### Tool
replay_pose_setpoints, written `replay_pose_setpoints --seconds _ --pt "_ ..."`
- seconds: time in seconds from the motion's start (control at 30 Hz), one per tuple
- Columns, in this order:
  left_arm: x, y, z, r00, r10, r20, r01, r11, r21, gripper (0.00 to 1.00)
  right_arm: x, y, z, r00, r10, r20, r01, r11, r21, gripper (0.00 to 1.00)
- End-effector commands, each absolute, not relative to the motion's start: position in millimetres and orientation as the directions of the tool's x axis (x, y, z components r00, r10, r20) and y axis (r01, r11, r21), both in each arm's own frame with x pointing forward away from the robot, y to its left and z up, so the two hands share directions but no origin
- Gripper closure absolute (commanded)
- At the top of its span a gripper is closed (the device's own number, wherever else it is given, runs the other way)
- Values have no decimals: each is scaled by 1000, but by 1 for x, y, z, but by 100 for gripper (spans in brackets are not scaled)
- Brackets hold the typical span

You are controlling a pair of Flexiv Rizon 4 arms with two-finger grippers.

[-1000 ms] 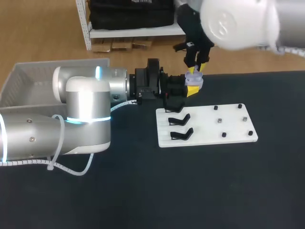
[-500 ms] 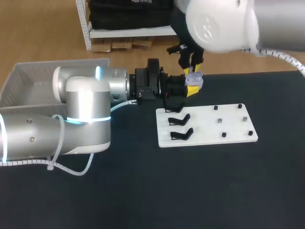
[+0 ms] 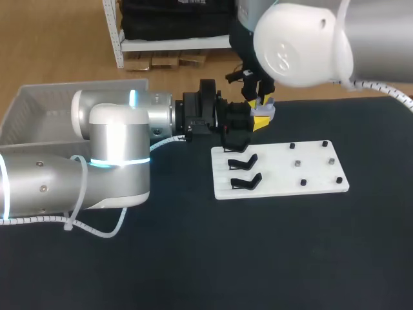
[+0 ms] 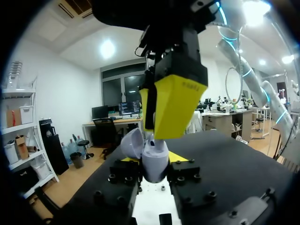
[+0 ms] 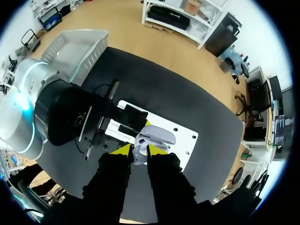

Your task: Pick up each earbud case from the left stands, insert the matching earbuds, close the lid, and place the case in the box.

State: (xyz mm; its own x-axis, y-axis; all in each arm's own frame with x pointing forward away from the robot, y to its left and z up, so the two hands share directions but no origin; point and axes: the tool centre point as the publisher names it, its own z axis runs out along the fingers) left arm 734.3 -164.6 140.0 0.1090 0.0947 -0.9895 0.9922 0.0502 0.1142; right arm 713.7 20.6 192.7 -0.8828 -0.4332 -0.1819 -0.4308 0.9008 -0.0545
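Note:
A lavender earbud case [image 4: 155, 161] stands upright with its lid [image 4: 132, 143] swung open, and my left gripper [image 4: 154, 174] is shut on its body. In the head view the left gripper [image 3: 255, 120] holds it just past the far left corner of the white board [image 3: 316, 173]. My right gripper [image 3: 259, 99] comes down from above onto the open case [image 5: 157, 136]. Its yellow fingertips [image 5: 123, 150] stand close together, shut on a small pale earbud [image 5: 139, 153] right at the case's mouth.
Three black stands [image 3: 244, 161] line the board's left side, and several small dark pegs [image 3: 302, 183] dot its right side. A grey bin [image 3: 39, 113] sits at the far left, behind my left arm. Dark table surface spreads in front of the board.
My right arm has swung left and come lower, bringing its fingertips down onto the open case. The left arm and the case have stayed where they were.

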Motion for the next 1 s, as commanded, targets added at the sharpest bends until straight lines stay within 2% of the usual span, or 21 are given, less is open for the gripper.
replay_pose_setpoints --seconds 0.03,1.0 --pt "732 -164 139 115 89 -989 991 60 120 100 716 21 191 -884 -431 -178 -429 902 -54 100" --pt "732 -164 139 115 89 -989 991 60 120 100 722 20 175 -896 -416 -158 -414 909 -43 100"
